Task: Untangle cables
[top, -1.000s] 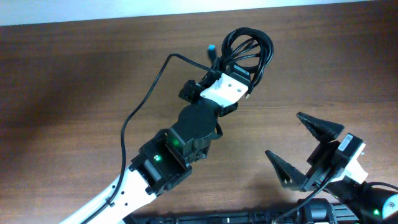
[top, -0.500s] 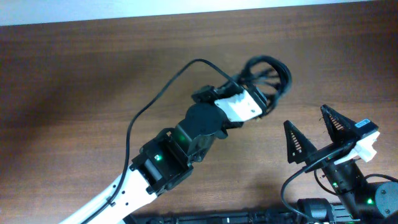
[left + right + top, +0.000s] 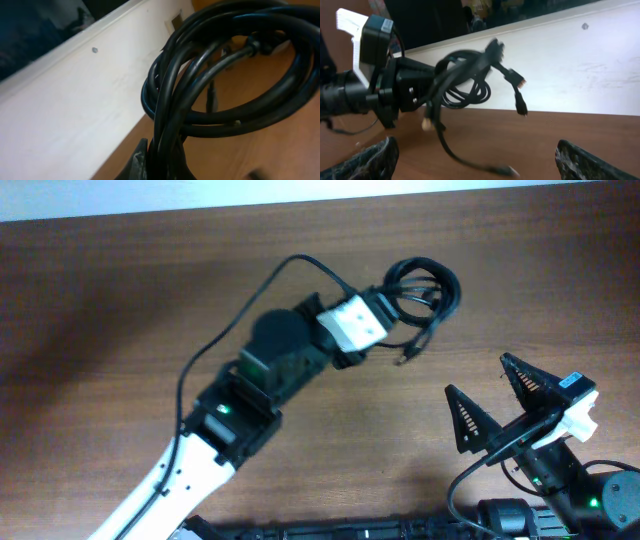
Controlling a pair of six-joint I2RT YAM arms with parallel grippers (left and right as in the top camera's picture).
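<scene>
We are swinging the cables (image 3: 425, 285), clamped in left fingers (image 3: 136, 167), toward wide-open right fingers (image 3: 468, 423) at five o'clock, readying separation.

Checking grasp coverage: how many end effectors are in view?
2. The left end effector grips the cables at top centre; the right end effector is open and empty, lower right.

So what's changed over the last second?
The left tool carried the cables a little to the right. The right tool slid right and turned to point more toward the far edge. Unchanged: left tool shut on the cables, right tool open and empty.
</scene>
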